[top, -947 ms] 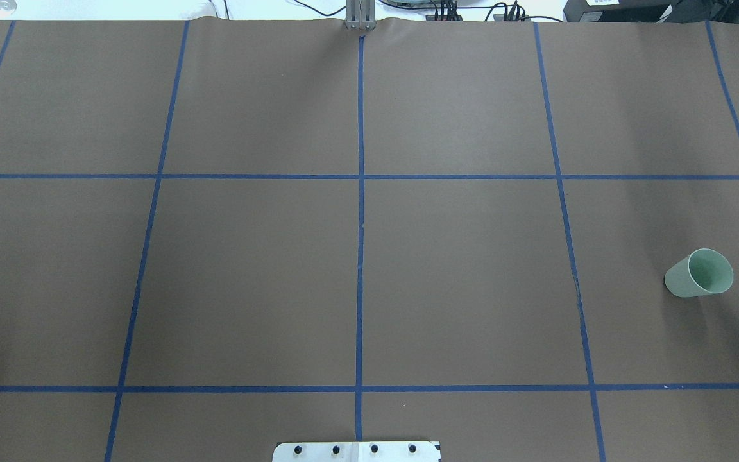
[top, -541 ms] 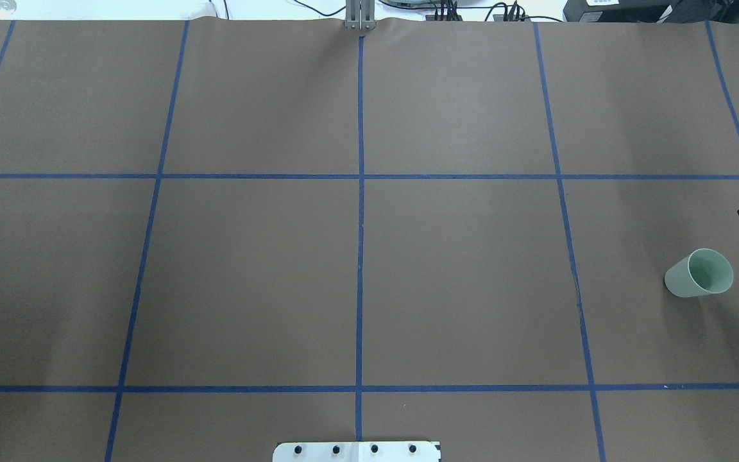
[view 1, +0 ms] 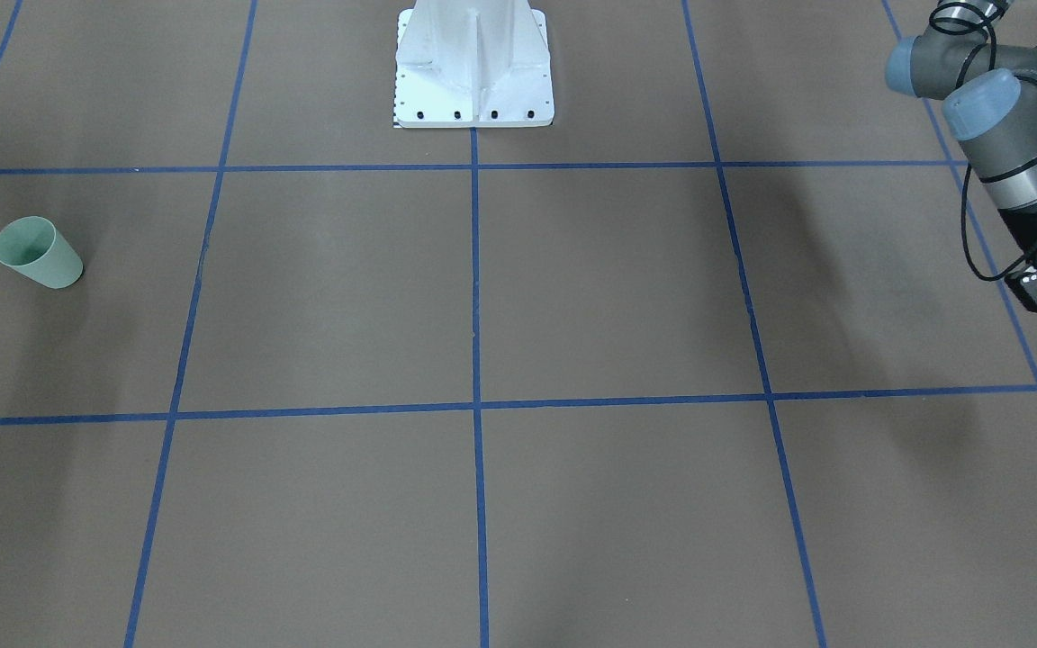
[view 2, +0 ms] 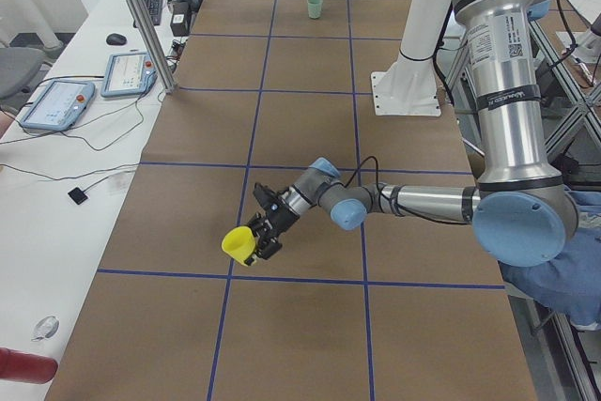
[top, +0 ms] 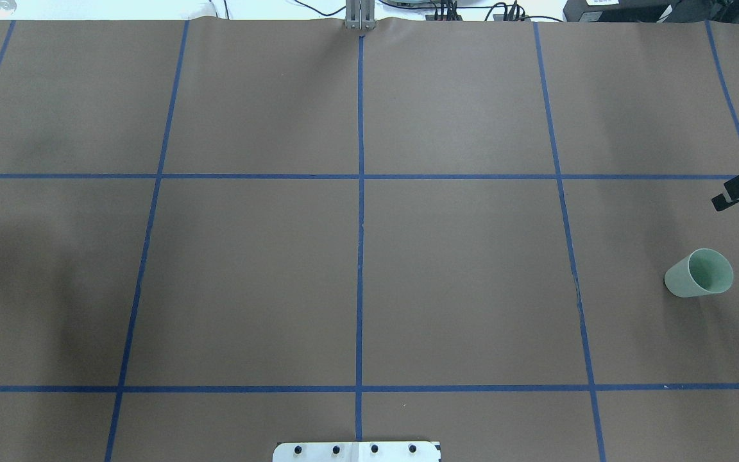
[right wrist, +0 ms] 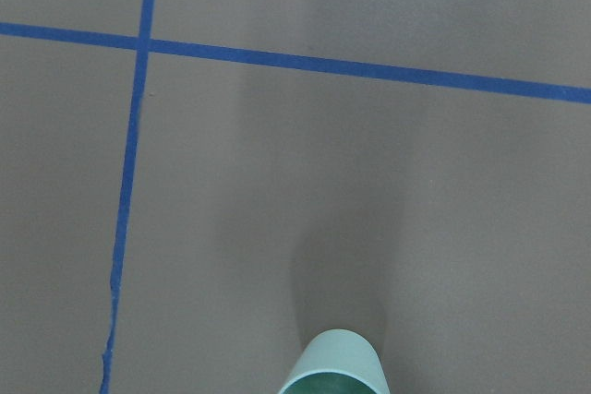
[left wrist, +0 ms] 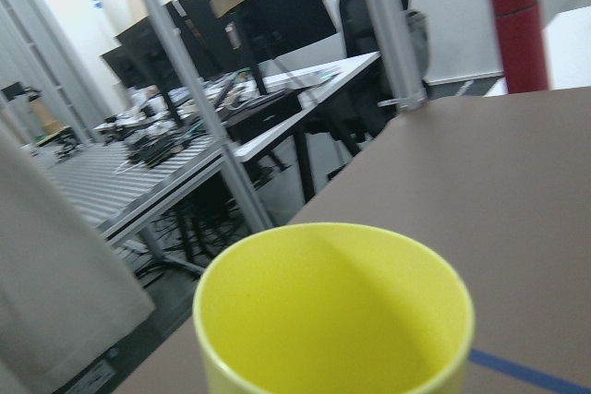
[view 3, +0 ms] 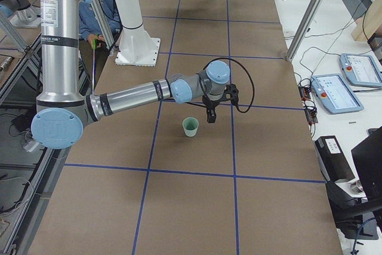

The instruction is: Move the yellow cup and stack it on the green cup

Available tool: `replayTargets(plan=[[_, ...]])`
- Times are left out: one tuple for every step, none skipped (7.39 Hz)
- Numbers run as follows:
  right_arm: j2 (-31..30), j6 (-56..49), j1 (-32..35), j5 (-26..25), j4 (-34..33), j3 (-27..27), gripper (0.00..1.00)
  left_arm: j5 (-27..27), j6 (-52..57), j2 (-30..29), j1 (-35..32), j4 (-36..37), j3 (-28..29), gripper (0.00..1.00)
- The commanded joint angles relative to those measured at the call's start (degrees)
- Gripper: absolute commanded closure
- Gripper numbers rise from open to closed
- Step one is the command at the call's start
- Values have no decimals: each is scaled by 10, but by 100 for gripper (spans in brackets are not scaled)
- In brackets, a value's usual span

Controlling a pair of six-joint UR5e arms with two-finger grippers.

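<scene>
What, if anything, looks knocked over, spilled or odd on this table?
Nothing stands out. The pale mint-green plastic cup stands upright on the brown table; the bright yellow plastic cup is tilted only because the left gripper holds it.

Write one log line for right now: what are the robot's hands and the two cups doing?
left gripper: shut on yellow cup | right gripper: beside green cup, not touching | green cup: upright on table | stack: not done

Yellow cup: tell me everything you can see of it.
The yellow cup is a plain, bright yellow tapered tumbler, plastic-looking, handleless and empty. The left gripper holds it between its fingers, tilted, well above the table, near its left end. Nothing else touches it.
</scene>
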Motion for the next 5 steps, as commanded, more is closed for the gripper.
replayTargets(plan=[[48,5,-10,0,-2,0,0,-123,170,-95,0,-149,9,100],[51,35,-10,0,0,-1,0,-168,216,-125,1,-178,2,100],[84,79,-26,-4,-1,-1,0,-172,234,-159,2,-185,-13,100],[109,138,-48,-2,0,5,0,-185,237,-198,55,-195,-22,100],[149,212,-80,-8,0,3,0,-187,230,-239,94,-196,-25,100]])
